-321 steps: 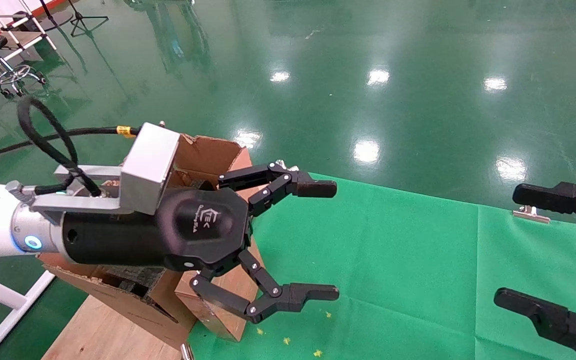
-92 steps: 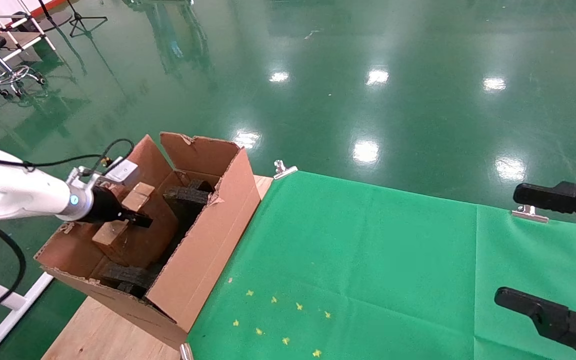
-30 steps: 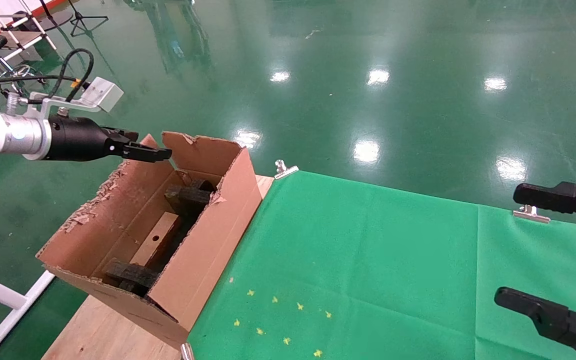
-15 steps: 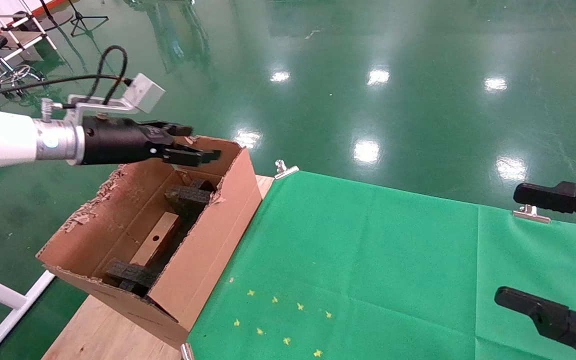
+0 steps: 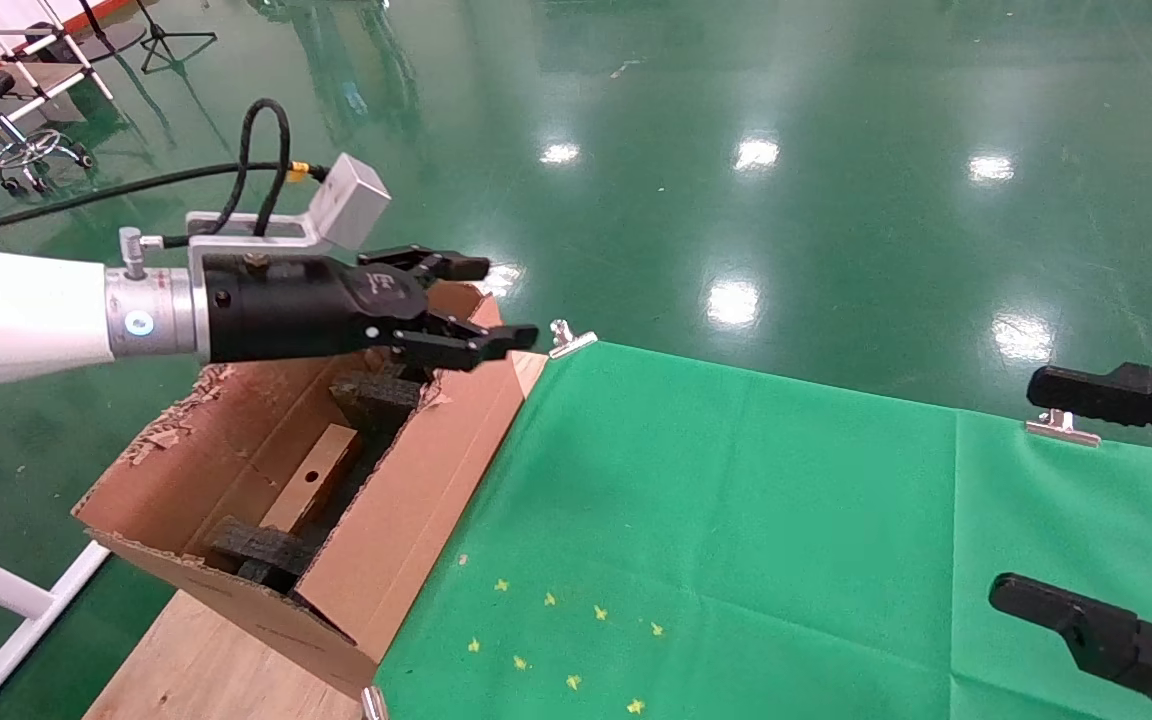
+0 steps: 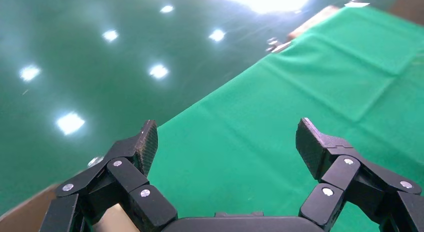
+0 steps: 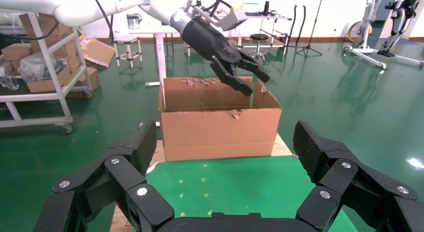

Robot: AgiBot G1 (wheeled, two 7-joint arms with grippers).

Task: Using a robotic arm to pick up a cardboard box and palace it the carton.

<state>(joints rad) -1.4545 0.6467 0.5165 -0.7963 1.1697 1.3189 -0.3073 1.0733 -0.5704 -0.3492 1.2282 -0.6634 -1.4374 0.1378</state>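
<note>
The carton (image 5: 406, 520) stands at the table's left end, open at the top with ragged edges. The slim cardboard box (image 5: 311, 480) lies flat inside it, round hole up, between black foam blocks (image 5: 376, 395). The robotic arm's left gripper (image 5: 506, 300) hovers above the carton's far end, open and empty. In the left wrist view the gripper (image 6: 227, 142) has only green cloth between its fingers. My right gripper (image 5: 1021, 490) is parked open at the right edge. The right wrist view shows this gripper (image 7: 225, 142), the carton (image 7: 220, 129) and the left gripper (image 7: 250, 79) above it.
A green cloth (image 5: 736, 520) covers the table, held by metal clips (image 5: 566, 338) (image 5: 1061, 427). Small yellow specks (image 5: 556, 620) lie on it near the carton. Bare wood (image 5: 206, 660) shows at the front left corner. Shelves (image 7: 40, 86) and stools stand on the floor behind.
The left gripper has moved from the carton's far left edge rightward toward the table. The cardboard box stays lying inside the carton. The right arm has not moved.
</note>
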